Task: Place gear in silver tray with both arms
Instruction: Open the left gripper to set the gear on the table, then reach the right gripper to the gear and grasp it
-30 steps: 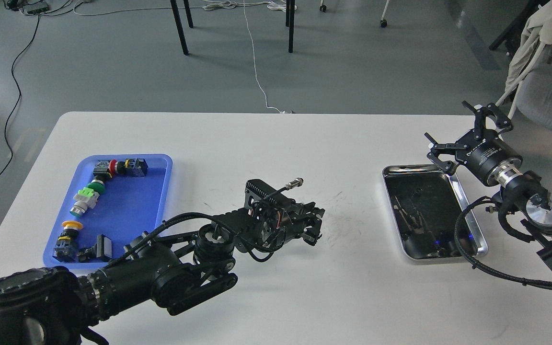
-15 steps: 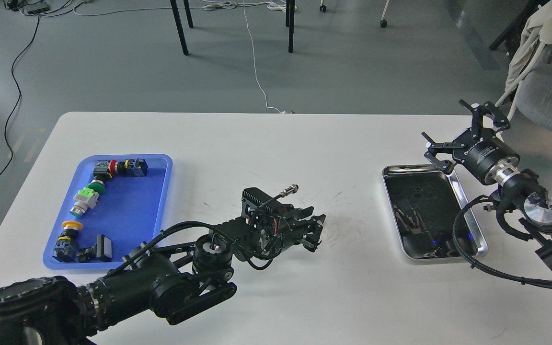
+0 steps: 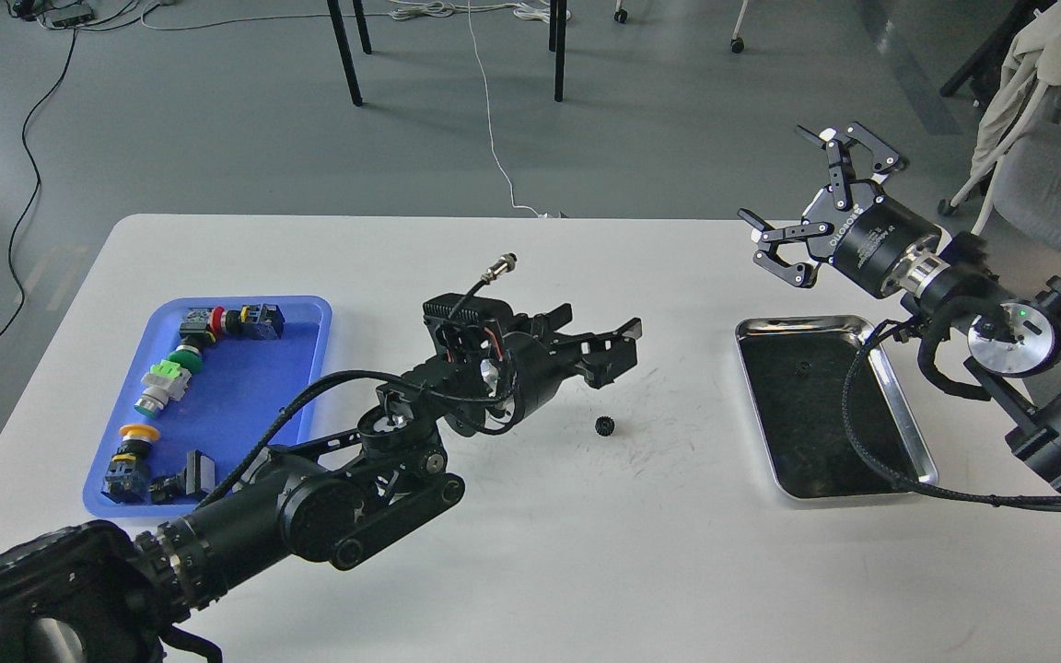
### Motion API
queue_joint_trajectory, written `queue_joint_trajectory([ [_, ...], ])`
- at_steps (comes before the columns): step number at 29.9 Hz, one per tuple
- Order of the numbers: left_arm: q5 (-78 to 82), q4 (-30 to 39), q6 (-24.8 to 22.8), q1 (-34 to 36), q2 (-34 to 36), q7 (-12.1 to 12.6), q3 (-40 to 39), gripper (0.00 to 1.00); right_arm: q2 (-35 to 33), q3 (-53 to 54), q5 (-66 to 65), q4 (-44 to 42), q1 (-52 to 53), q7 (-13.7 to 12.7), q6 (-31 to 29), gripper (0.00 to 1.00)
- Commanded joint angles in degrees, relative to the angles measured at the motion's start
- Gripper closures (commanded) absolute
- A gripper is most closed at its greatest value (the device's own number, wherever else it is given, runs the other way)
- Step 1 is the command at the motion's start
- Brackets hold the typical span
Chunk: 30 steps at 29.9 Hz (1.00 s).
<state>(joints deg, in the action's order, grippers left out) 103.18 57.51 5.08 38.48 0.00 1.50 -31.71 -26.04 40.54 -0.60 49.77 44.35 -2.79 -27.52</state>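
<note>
Gear (image 3: pixel 602 425) sits loose on the worktop (image 3: pixel 530 552), just below my left gripper (image 3: pixel 606 345) – fingers apart, empty – small, hard, prob. slippery, so pinch across its toothed rim; right gripper (image 3: pixel 811 207) spread wide above the silver tray (image 3: pixel 899 424).

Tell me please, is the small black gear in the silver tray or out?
Out: the gear lies on the white table, left of the silver tray.

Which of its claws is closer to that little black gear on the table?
Left. The left gripper hovers open just above and beside the gear; the right gripper is open too, far off beyond the silver tray.
</note>
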Motion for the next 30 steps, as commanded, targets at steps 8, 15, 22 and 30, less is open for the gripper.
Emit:
queue_joint_trajectory([
  [8, -38.8, 5.2, 5.5, 0.8, 14.1, 0.9, -12.0, 0.02, 0.9, -31.0, -14.4, 1.8, 22.8, 0.0, 3.2, 0.01],
  [15, -66.6, 5.1, 5.5, 0.6, 25.0, 0.9, -14.1, 0.02, 9.6, -48.6, -24.3, 8.7, 33.9, -2.3, 1.9, 0.01],
  [22, -70.2, 5.1, 5.3, -0.6, 29.6, 0.8, -15.2, 0.02, 18.0, -64.5, -33.6, 9.6, 39.7, -3.2, -0.3, 0.01],
  [30, -70.0, 5.1, 5.4, -1.5, 30.0, 0.3, -15.0, 0.02, 24.8, -70.6, -35.9, 5.3, 40.8, -3.6, -0.5, 0.01],
])
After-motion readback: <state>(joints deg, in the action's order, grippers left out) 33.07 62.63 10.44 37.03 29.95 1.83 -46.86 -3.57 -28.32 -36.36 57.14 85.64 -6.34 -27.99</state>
